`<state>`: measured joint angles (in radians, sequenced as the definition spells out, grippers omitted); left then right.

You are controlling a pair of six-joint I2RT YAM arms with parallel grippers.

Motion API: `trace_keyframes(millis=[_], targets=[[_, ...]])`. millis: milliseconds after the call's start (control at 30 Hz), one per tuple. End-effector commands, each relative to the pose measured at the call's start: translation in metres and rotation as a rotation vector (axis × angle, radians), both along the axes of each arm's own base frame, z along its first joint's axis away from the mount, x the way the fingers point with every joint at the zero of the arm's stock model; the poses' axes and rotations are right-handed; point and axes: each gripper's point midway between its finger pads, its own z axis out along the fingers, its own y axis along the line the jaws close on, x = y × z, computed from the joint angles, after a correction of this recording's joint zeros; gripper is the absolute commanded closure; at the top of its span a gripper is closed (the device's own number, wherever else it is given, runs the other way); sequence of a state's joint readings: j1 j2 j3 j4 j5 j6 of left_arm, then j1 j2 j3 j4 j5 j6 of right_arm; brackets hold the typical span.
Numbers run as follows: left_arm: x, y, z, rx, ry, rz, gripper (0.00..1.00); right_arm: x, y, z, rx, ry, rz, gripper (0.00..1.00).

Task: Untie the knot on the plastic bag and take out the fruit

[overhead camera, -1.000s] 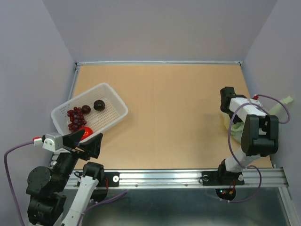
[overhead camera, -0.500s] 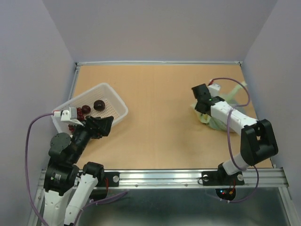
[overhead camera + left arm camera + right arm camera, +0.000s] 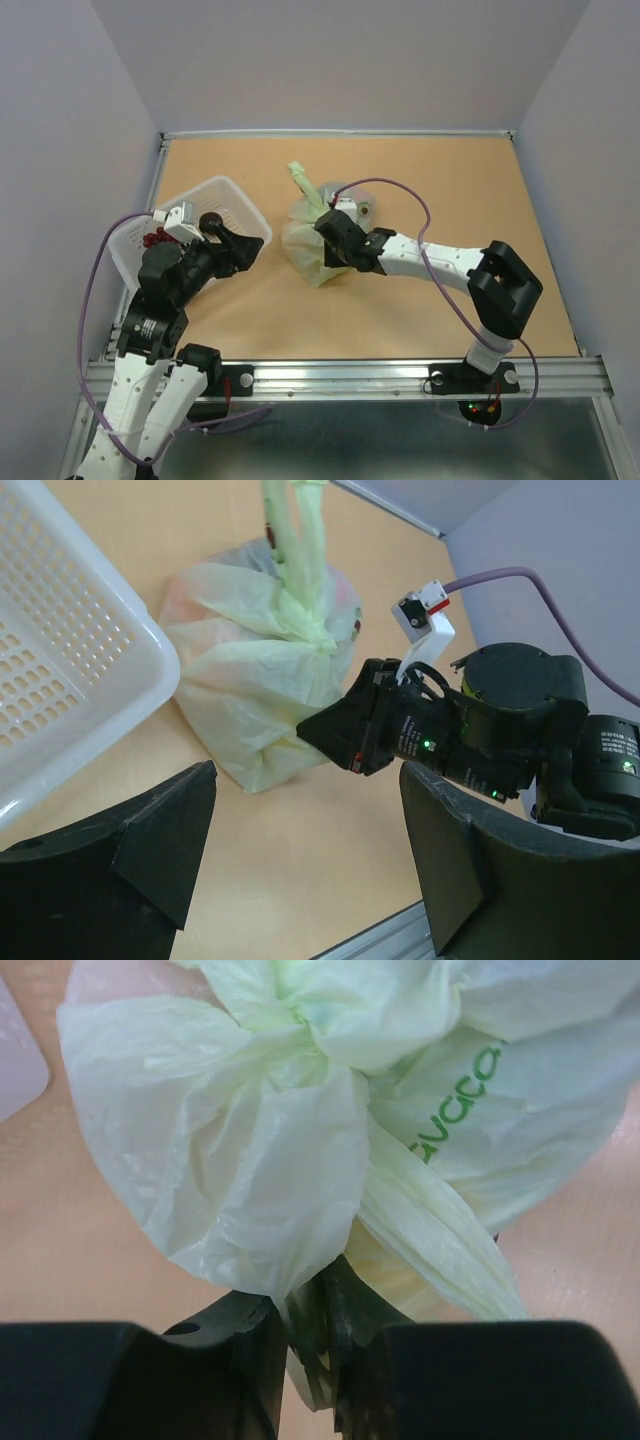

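White perforated plastic fills the far left: the basket (image 3: 238,205) sits angled close to the left edge of the counter (image 3: 450,170). It holds red grapes (image 3: 152,238), and the left arm covers much of it. The left hand (image 3: 305,800) hangs over the basket's near right corner, its fingers spread wide apart and holding nothing. It points toward the plastic bag (image 3: 308,255).

Only a narrow strip of bare wood separates the basket from the bag, which lies slightly left of the counter's middle. The knot (image 3: 320,630) sits on top of the bag, with its thin tails reaching toward the far wall.

The right hand (image 3: 308,1330) is pressed against the bag's right side, fingers pinched together on a fold of the plastic. The right arm stretches low across the counter, and a purple cable (image 3: 400,190) arches over it. Beyond that arm, the far right and far edge are open wood up to the lilac walls.
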<state>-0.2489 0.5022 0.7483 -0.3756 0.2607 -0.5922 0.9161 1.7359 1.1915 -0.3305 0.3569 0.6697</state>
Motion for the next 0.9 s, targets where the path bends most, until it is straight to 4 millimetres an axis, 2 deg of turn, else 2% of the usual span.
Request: trace_keyframes(millis=[0, 33, 67, 100, 167, 200, 300, 433, 467, 500, 533, 567, 600, 633, 700, 733, 800, 867], targets=[[0.013, -0.011, 0.005, -0.044, -0.023, -0.028, 0.16, 0.015, 0.019, 0.065, 0.106, -0.11, 0.069, 0.55], [0.014, -0.013, 0.006, -0.053, -0.021, -0.031, 0.16, 0.014, 0.021, 0.076, 0.12, -0.124, 0.089, 0.47], [0.016, -0.014, 0.005, -0.061, -0.019, -0.032, 0.16, 0.012, 0.022, 0.098, 0.156, -0.156, 0.11, 0.39], [0.019, -0.018, 0.007, -0.078, -0.017, -0.034, 0.16, 0.012, 0.021, 0.109, 0.153, -0.184, 0.13, 0.27], [0.024, -0.022, 0.007, -0.09, -0.015, -0.036, 0.16, 0.013, 0.013, 0.129, 0.142, -0.243, 0.15, 0.11], [0.03, -0.026, 0.004, -0.092, -0.005, -0.033, 0.16, 0.016, -0.002, 0.145, 0.095, -0.309, 0.143, 0.06], [0.038, -0.046, 0.002, -0.109, 0.028, -0.041, 0.16, 0.025, -0.041, 0.163, 0.011, -0.397, 0.083, 0.02], [0.061, -0.085, -0.019, -0.032, 0.105, 0.016, 0.15, 0.037, -0.095, 0.167, 0.035, -0.39, -0.064, 0.01], [0.065, -0.095, -0.013, -0.031, 0.099, 0.043, 0.15, 0.038, -0.104, 0.168, 0.056, -0.387, -0.104, 0.01], [0.069, -0.103, -0.016, -0.019, 0.11, 0.049, 0.15, 0.037, -0.108, 0.169, 0.064, -0.39, -0.118, 0.01], [0.08, -0.113, -0.031, 0.019, 0.138, 0.064, 0.15, 0.033, -0.112, 0.168, 0.068, -0.39, -0.127, 0.01], [0.086, -0.118, -0.034, 0.038, 0.141, 0.081, 0.15, 0.031, -0.114, 0.167, 0.075, -0.387, -0.136, 0.01], [0.096, -0.121, -0.026, 0.055, 0.112, 0.118, 0.15, 0.029, -0.116, 0.165, 0.078, -0.384, -0.139, 0.01], [0.104, -0.13, -0.042, 0.102, 0.135, 0.126, 0.15, 0.025, -0.117, 0.169, 0.105, -0.386, -0.15, 0.01], [0.117, -0.134, -0.039, 0.128, 0.121, 0.167, 0.18, 0.02, -0.119, 0.163, 0.119, -0.372, -0.153, 0.01], [0.124, -0.138, -0.055, 0.168, 0.143, 0.175, 0.18, 0.018, -0.12, 0.161, 0.12, -0.369, -0.151, 0.01], [0.13, -0.138, -0.064, 0.2, 0.155, 0.205, 0.2, 0.013, -0.124, 0.162, 0.128, -0.373, -0.148, 0.01], [0.131, -0.137, -0.083, 0.234, 0.19, 0.228, 0.22, 0.009, -0.126, 0.166, 0.143, -0.381, -0.145, 0.01]])
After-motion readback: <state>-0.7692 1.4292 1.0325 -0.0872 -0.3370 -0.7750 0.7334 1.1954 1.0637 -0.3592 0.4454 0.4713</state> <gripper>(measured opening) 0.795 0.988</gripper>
